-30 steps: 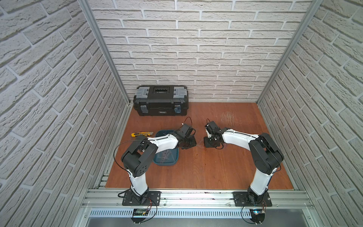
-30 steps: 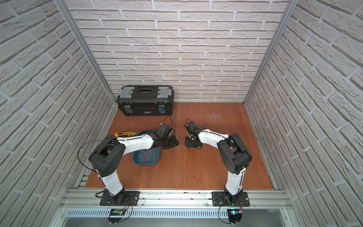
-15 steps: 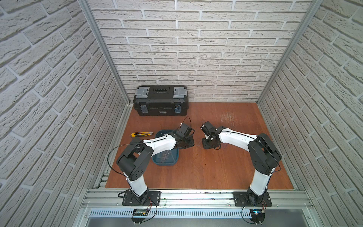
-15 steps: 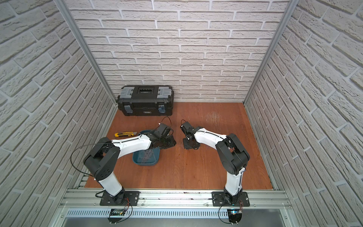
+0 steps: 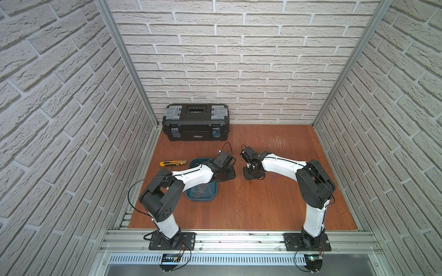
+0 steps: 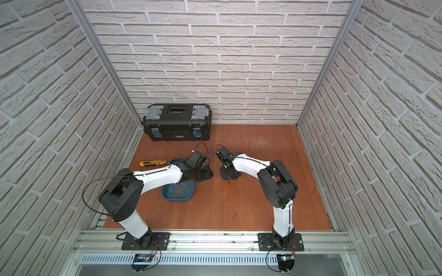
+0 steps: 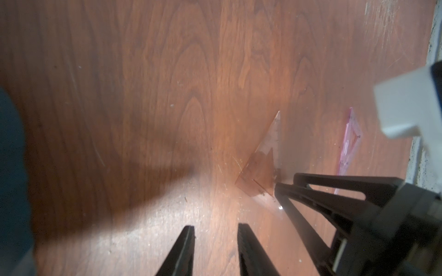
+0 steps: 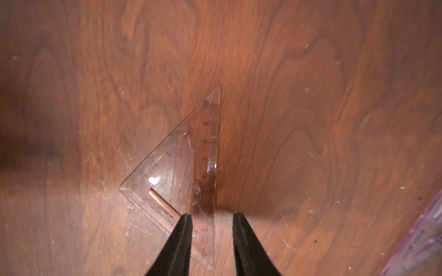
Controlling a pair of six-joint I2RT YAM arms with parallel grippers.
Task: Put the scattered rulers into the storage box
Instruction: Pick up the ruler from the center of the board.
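Right gripper (image 8: 211,216) first: the jaws are partly open, with a clear gap between the fingers, and they aren't clamped on anything. The tips are down low over the table (image 8: 311,95) and straddle one end of a clear set square (image 8: 213,143). It's a see-through hollow triangle with printed scale marks along its edges, lying flat on the wood. Its long scaled edge runs right between my fingers. I can't tell whether either pad actually touches it.

Left gripper (image 7: 215,228) is about the same, part-open with only bare wood in the gap. It sits at 9 o'clock from the right one, just beside it.

A pink set square (image 7: 349,143), also hollow and see-through, lies flat near the clear one at roughly 3 o'clock from my right gripper.

The storage box (image 5: 199,200) is a teal tub with no lid, out at 9 o'clock, partly under my left forearm. There are rulers (image 5: 203,190) in it already, faint clear strips across the bottom. I can't count them.

Past the box, at about 10 o'clock, there's a yellow utility knife (image 5: 172,163). The black toolbox (image 5: 195,121) sits shut against the back wall at 11 o'clock.
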